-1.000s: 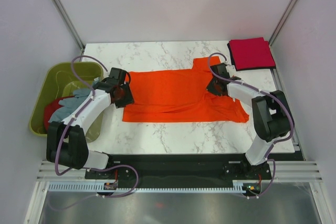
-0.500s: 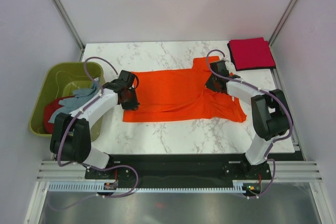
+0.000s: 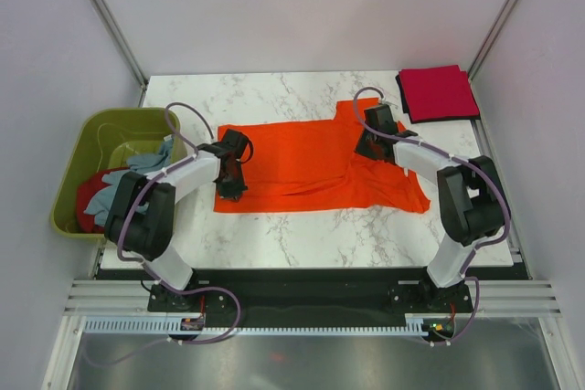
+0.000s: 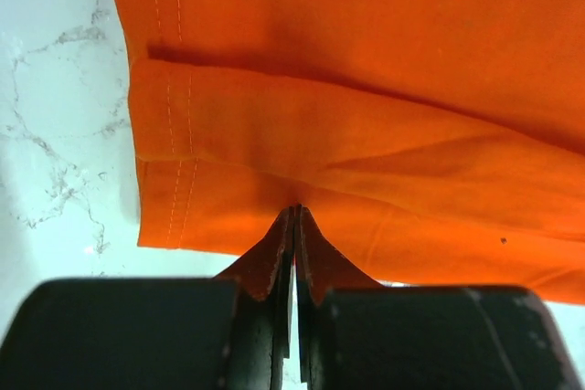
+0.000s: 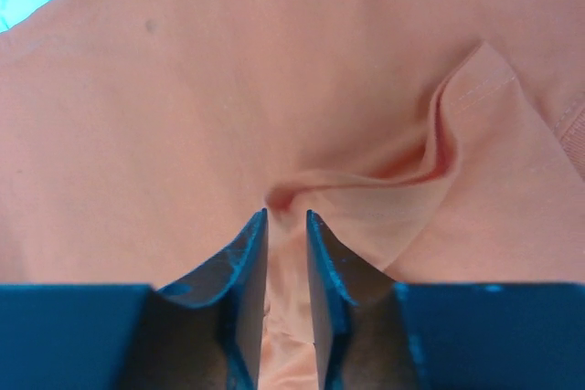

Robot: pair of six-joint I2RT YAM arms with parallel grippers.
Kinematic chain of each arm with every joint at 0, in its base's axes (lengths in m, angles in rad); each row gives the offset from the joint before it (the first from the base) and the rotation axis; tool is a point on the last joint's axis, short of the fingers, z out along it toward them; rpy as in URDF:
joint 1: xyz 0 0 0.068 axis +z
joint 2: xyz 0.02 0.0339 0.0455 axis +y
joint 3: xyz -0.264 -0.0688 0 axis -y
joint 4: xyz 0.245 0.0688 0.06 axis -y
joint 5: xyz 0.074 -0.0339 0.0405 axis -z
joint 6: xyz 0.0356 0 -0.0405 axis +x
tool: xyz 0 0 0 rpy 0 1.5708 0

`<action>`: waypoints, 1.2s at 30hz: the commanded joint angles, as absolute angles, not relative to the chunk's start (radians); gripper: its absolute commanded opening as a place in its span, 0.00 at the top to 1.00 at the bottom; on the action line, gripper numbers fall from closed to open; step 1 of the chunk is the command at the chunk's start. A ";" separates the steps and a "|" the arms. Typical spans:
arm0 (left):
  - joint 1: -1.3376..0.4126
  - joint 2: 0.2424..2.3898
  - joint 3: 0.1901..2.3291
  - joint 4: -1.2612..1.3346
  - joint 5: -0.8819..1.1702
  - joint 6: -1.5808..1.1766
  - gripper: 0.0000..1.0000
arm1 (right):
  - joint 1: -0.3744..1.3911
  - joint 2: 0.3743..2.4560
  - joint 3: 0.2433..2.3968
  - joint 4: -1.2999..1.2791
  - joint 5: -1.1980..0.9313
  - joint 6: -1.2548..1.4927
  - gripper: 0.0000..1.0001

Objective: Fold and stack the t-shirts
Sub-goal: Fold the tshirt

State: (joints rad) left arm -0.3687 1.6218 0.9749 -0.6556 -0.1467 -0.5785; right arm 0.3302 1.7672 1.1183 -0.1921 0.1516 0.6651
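A bright orange t-shirt (image 3: 311, 157) lies spread across the marble table, partly folded, its hem to the left. My left gripper (image 3: 230, 187) is at the shirt's near-left corner. In the left wrist view that gripper (image 4: 294, 214) is shut, just above the orange t-shirt's (image 4: 366, 89) near edge beside the hem. My right gripper (image 3: 366, 148) rests on the shirt near the collar end. In the right wrist view it (image 5: 286, 215) stands slightly open, with a raised ridge of the shirt's fabric (image 5: 366, 180) between its fingers. A folded crimson t-shirt (image 3: 437, 93) lies at the back right corner.
An olive-green tub (image 3: 91, 125) stands off the table's left edge. It holds a crumpled pale grey-blue t-shirt (image 3: 137, 166) and a red t-shirt (image 3: 91, 198). Bare marble (image 3: 302, 230) shows in front of the orange shirt and behind it.
My left gripper has moved right to the shirt's near-left corner and closed just above the fabric. My right gripper's jaws have parted, and that gripper has shifted slightly toward the back.
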 commanded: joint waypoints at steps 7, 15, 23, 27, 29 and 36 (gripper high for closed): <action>-0.371 1.695 1.086 -0.632 -0.242 -0.621 0.96 | 0.333 1.615 1.140 -0.278 0.170 0.611 0.61; -0.370 1.769 1.172 -0.630 -0.245 -0.612 0.96 | 0.333 1.456 1.045 -0.319 0.149 0.618 0.59; -0.367 1.838 1.298 -0.635 -0.322 -0.568 0.96 | 0.331 1.313 1.012 -0.396 0.190 0.612 0.57; -0.348 1.876 1.385 -0.704 -0.365 -0.566 0.96 | 0.318 1.315 1.009 -0.455 0.222 0.611 0.57; -0.348 1.850 1.411 -0.722 -0.379 -0.566 0.95 | 0.307 1.322 1.011 -0.475 0.250 0.612 0.57; -0.406 1.675 1.381 -0.614 -0.038 -0.529 0.71 | 0.152 1.442 1.092 -0.450 0.200 0.516 0.57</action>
State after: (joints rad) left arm -0.3702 1.7714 1.3724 -0.6956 -0.2523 -0.5713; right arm 0.2024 1.3827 1.0233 -0.4641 0.2104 0.5823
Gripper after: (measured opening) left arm 0.240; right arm 0.439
